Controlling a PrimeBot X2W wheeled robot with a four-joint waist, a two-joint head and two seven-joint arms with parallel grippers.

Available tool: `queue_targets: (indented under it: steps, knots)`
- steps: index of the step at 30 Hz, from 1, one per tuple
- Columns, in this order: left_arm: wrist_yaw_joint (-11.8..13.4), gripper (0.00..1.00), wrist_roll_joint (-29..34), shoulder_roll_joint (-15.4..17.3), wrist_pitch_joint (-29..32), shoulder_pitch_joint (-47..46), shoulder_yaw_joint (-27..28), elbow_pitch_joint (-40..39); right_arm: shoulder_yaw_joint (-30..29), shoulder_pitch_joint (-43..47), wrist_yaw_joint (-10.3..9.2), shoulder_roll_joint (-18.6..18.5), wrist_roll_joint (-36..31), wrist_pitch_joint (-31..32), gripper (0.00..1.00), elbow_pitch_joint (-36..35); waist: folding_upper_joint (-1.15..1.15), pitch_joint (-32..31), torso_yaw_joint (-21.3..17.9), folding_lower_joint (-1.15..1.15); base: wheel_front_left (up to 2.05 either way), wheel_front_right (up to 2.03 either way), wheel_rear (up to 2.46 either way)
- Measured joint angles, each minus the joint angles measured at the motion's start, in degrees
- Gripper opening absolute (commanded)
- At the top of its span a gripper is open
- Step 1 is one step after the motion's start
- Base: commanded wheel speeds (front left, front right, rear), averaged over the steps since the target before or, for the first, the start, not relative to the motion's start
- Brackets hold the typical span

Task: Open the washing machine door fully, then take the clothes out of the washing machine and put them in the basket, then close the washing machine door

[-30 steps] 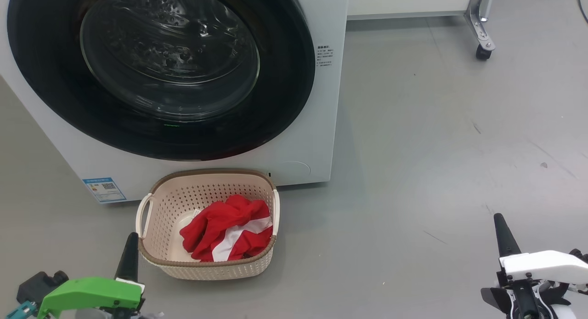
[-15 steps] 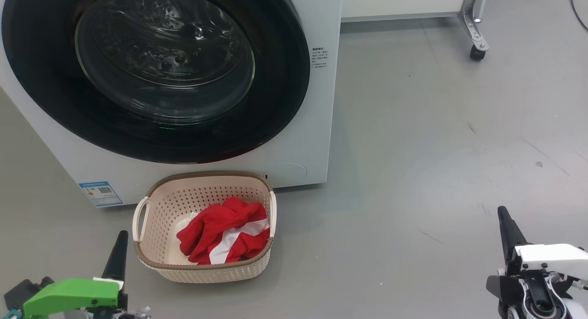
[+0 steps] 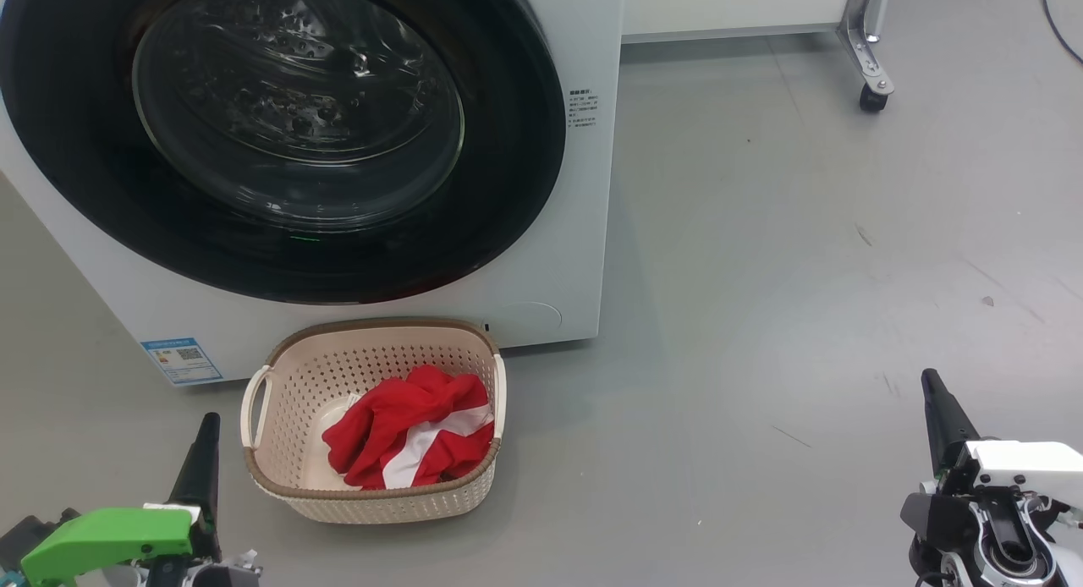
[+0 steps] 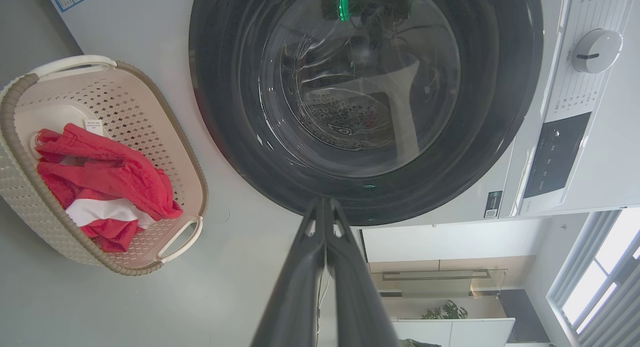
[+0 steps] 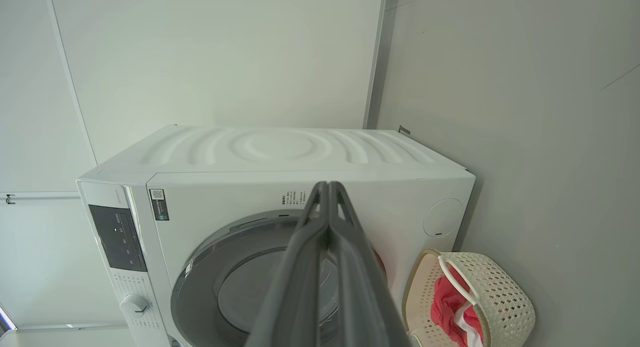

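The washing machine (image 3: 584, 232) stands white at the upper left. Its washing machine door (image 3: 296, 130) lies flush against the front, black rim around clear glass. The drum behind the glass looks bare. In front of it on the floor sits the cream basket (image 3: 372, 326), and the red and white clothes (image 3: 406, 439) lie inside. My left gripper (image 3: 209, 419) is shut and empty, just left of the basket. My right gripper (image 3: 929, 375) is shut and empty, far to the right. The left gripper (image 4: 322, 202) points at the door (image 4: 365, 87). The right gripper (image 5: 327, 184) points at the machine (image 5: 280, 152).
A metal leg on a caster (image 3: 871, 96) stands at the back right beside a white panel. Grey floor (image 3: 804, 274) stretches open right of the machine. A blue label (image 3: 180, 360) sits low on its front, and a dial (image 4: 597, 49) on the control panel.
The head view has shifted slightly. My left gripper has drawn left, away from the basket's corner; my right gripper has edged up the view. Both stay shut; door and clothes are unchanged.
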Motion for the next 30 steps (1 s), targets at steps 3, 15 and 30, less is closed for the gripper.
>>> queue_targets:
  steps: [3,15,30]
  knots:
    - [0.0,0.0,0.0,0.0,0.0,0.0,0.0,0.1,0.0,-0.1,0.01,0.0,0.0,0.0,0.0,0.1,0.0,0.0,0.0,0.0,0.0,0.0,0.0]
    - [0.0,0.0,0.0,0.0,0.0,0.0,0.1,0.4,-0.1,-0.3,0.05,0.0,0.0,0.2,0.0,0.5,0.0,0.0,0.0,0.0,0.0,0.0,0.0]
    - [-0.4,0.0,0.0,0.0,0.2,-0.1,0.3,0.7,-0.2,-0.6,0.08,0.0,0.0,0.2,0.0,0.8,0.0,0.0,0.0,0.0,0.0,0.0,0.0]
